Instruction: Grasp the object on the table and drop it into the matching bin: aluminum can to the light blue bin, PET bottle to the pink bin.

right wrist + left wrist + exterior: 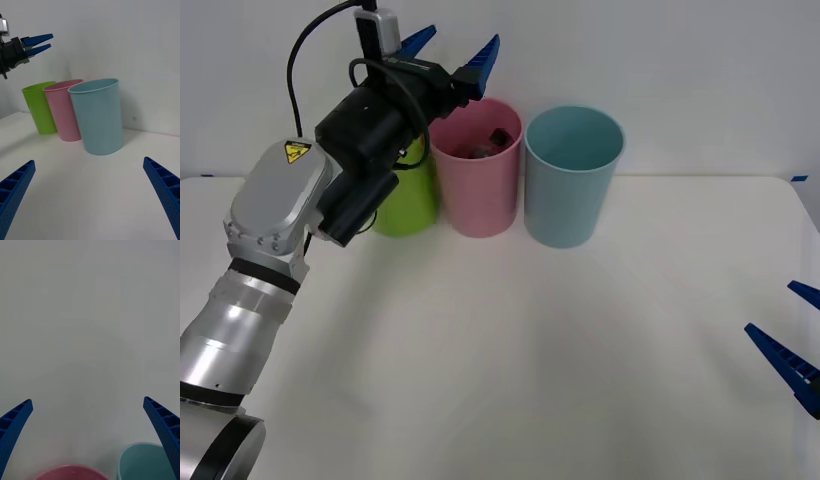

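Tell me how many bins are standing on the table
3, in a row at the back: lime green bin leftmost, partly behind the left arm, pink bin in the middle, light blue bin rightmost.

The left arm point(250, 290) has silver ribbed segments, a grey joint with a yellow warning sticker point(297, 152), a black wrist looped by a black cable point(310, 40), and blue ribbed fingers point(480, 55).

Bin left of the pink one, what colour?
Lime green bin; clearest in the right wrist view.
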Action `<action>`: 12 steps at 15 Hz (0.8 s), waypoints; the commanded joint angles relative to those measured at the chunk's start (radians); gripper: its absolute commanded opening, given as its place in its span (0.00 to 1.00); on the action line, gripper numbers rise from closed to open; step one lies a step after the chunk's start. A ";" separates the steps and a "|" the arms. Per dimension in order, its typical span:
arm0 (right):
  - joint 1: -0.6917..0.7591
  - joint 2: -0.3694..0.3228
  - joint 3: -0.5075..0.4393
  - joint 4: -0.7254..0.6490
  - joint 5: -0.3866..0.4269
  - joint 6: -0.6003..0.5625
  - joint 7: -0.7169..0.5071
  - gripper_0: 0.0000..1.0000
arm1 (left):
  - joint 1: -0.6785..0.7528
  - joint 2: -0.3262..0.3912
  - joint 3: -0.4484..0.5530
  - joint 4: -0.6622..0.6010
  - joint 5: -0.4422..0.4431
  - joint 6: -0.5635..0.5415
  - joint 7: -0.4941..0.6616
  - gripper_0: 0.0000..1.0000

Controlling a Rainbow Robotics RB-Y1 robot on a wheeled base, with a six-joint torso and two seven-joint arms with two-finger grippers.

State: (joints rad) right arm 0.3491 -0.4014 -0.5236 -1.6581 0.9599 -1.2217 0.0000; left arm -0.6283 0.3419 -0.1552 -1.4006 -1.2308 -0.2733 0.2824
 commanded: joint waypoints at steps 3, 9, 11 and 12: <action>0.000 0.000 0.000 0.000 0.000 0.000 0.000 1.00 | 0.130 0.152 -0.004 -0.097 0.168 -0.057 -0.006 1.00; 0.000 0.000 0.000 0.000 0.000 0.000 0.000 1.00 | 0.285 0.229 0.140 -0.103 0.235 -0.280 -0.026 1.00; 0.000 0.000 0.000 0.000 0.000 0.000 0.000 1.00 | 0.346 0.230 0.207 -0.101 0.238 -0.373 -0.032 1.00; 0.000 0.000 0.000 0.000 0.000 0.000 0.000 1.00 | 0.372 0.230 0.238 -0.101 0.240 -0.411 -0.035 1.00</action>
State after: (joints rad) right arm 0.3491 -0.4014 -0.5236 -1.6581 0.9599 -1.2217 0.0000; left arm -0.2756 0.5720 0.0600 -1.5020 -0.9920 -0.6551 0.2494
